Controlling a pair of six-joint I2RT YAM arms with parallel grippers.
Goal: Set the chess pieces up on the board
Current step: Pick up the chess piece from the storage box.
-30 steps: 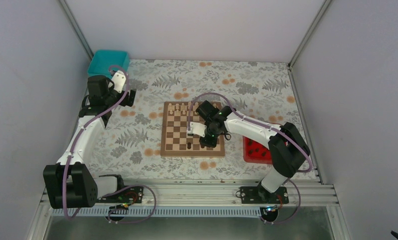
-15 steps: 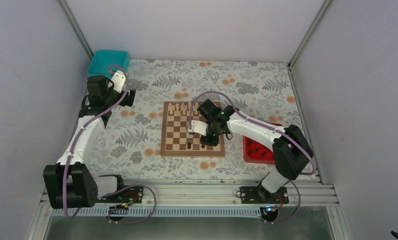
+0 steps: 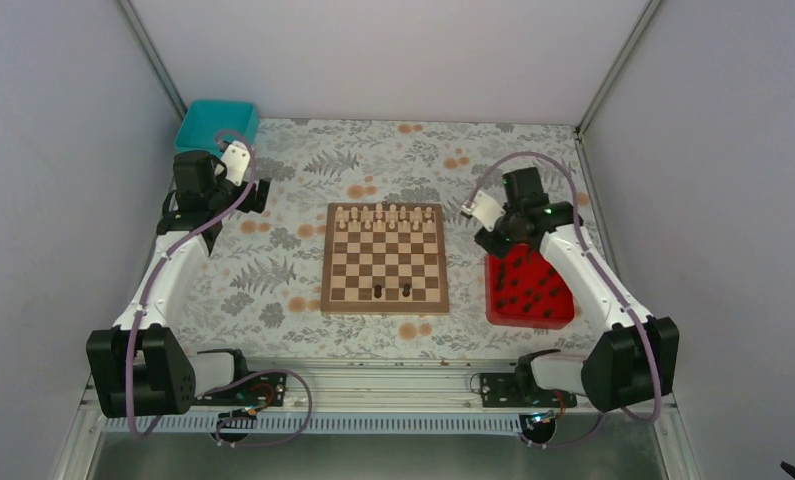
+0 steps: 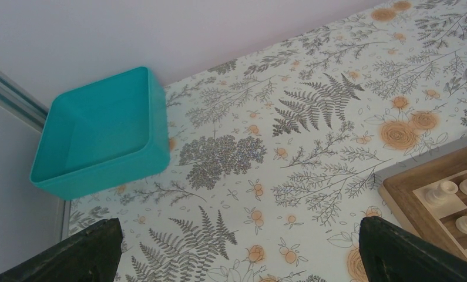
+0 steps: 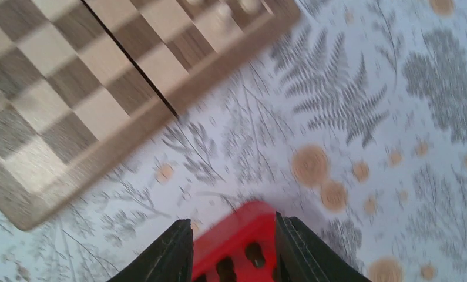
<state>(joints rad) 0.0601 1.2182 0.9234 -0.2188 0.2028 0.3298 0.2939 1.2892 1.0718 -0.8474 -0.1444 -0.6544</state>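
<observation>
Floral tabletop [image 3: 273,200]: board [image 3: 384,257] w/ 2 dark chess pieces [image 3: 377,291] left of right hand [image 5: 232,224], half-open, empty.

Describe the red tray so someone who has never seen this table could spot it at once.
Find the wooden chessboard in the middle of the flowered table. Just off its right edge lies the red tray. It is the only red thing, and it holds small dark chess pieces.
</observation>
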